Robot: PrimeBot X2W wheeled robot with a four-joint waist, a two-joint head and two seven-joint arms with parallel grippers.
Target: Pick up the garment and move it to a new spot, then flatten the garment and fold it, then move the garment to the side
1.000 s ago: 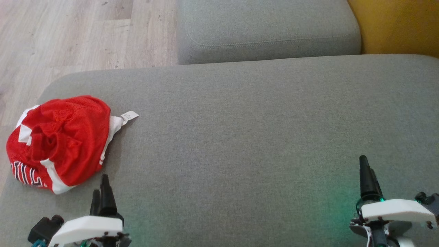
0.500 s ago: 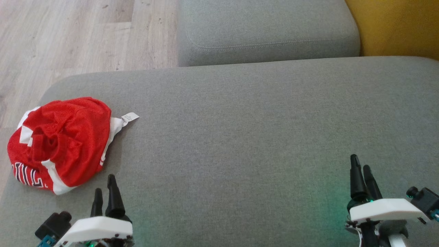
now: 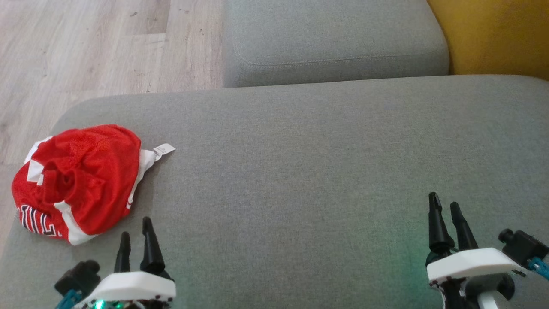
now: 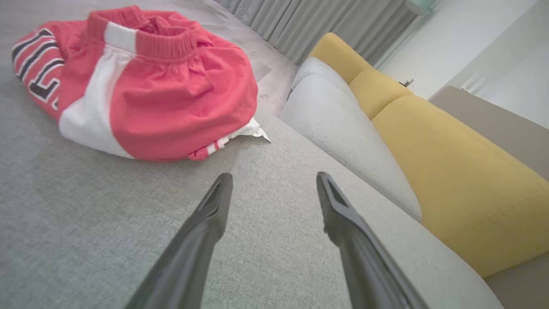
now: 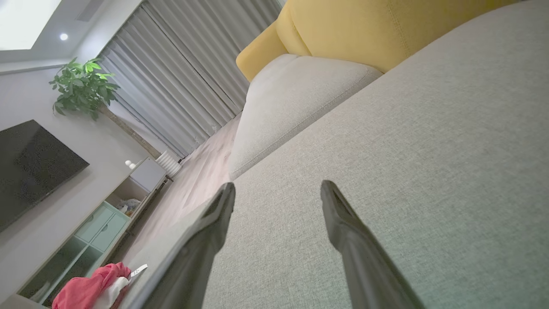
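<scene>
Head view: red garment lay bunched up at left end of gray couch. Left gripper near it, fingers apart, empty. Right gripper well apart from it, fingers apart, empty.
Left wrist view: garment ahead of fingers, not touched.
Right wrist view: garment far off.
Nothing done yet; pick up, move, flatten, fold all left.
</scene>
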